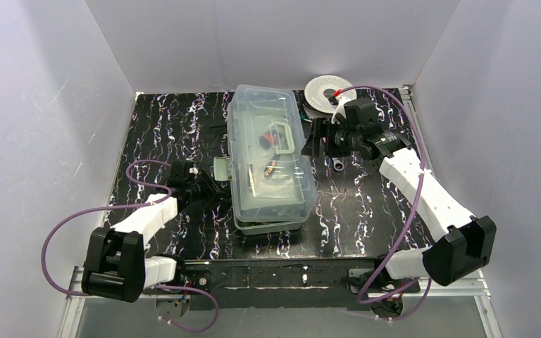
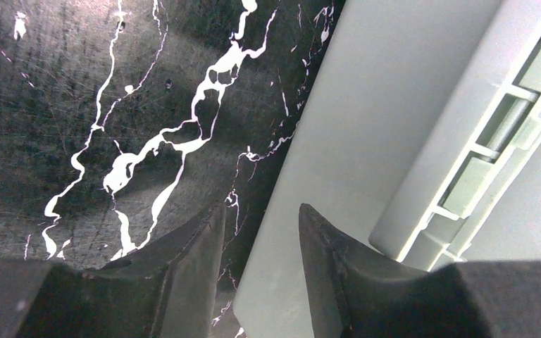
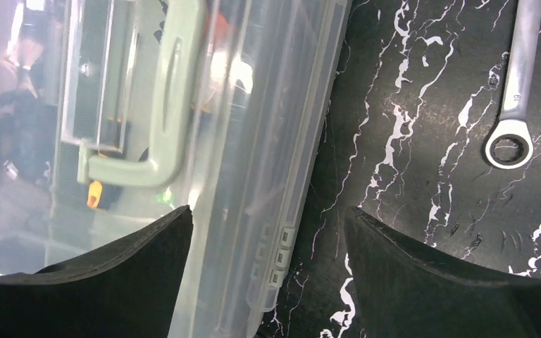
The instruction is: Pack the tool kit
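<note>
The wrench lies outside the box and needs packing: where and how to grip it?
Grip the wrench by its shank from straight above, jaws across its width. It lies flat on the table; the shank is slim and straight, with bare table either side; the ring end is broader.

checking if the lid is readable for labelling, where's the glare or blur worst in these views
Right wrist: white glare streaks across the clear lid, so what lies under it smears, while the wrench beside it is sharp. Left wrist: dark fingers soft up close, pale-green box evenly lit. Top external: even light, only a mild sheen on the lid.
</note>
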